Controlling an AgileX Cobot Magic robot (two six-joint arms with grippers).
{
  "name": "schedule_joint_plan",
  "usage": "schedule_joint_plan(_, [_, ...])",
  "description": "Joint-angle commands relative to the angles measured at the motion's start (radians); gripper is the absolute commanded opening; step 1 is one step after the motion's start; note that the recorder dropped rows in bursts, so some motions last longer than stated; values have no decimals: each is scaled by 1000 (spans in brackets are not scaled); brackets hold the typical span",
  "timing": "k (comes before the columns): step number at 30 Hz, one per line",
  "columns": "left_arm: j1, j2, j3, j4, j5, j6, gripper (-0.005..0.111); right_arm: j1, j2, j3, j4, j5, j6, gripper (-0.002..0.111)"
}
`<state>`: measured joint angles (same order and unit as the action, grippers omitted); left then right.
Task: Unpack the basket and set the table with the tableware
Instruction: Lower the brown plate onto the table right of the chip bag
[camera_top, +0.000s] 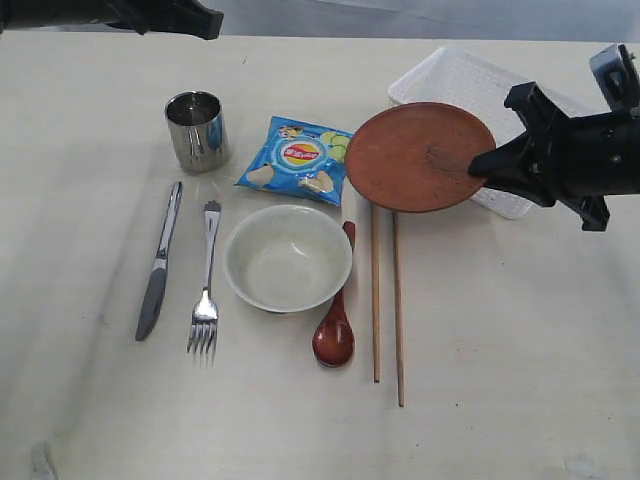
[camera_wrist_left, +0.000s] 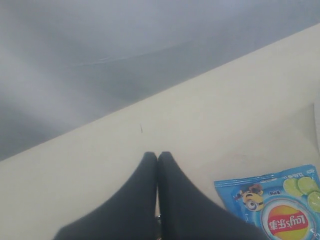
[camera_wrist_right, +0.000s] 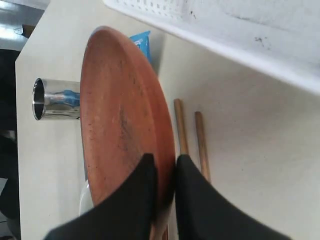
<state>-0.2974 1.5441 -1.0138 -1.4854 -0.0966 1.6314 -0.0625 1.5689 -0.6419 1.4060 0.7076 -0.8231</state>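
Note:
My right gripper (camera_top: 483, 166) (camera_wrist_right: 165, 159) is shut on the rim of the brown round plate (camera_top: 418, 156) (camera_wrist_right: 122, 120), held in the air in front of the white basket (camera_top: 455, 75) (camera_wrist_right: 235, 30). On the table (camera_top: 520, 350) lie the steel cup (camera_top: 196, 129) (camera_wrist_right: 55, 99), knife (camera_top: 160, 262), fork (camera_top: 206, 283), cream bowl (camera_top: 287, 257), red-brown spoon (camera_top: 335, 328) and two chopsticks (camera_top: 387, 300) (camera_wrist_right: 190, 135). The plate's near edge overhangs the far tips of the chopsticks. My left gripper (camera_wrist_left: 157, 156) (camera_top: 205, 22) is shut and empty, hanging at the table's far left edge.
A blue snack packet (camera_top: 297, 159) (camera_wrist_left: 280, 210) lies between the cup and the plate. The basket stands at the far right corner, close behind the right arm (camera_top: 585, 160).

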Motion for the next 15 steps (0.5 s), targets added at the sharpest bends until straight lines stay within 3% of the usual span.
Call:
schedule_joint_plan(1, [-3, -4, 6, -7, 8, -6, 0, 36, -10, 5, 22, 5, -14, -1])
schedule_joint_plan(7, [-3, -4, 6, -7, 8, -6, 0, 123, -10, 5, 102, -153, -40, -1])
schedule_joint_plan(15, [-3, -4, 6, -7, 8, -6, 0, 125, -10, 5, 152, -227, -44, -1])
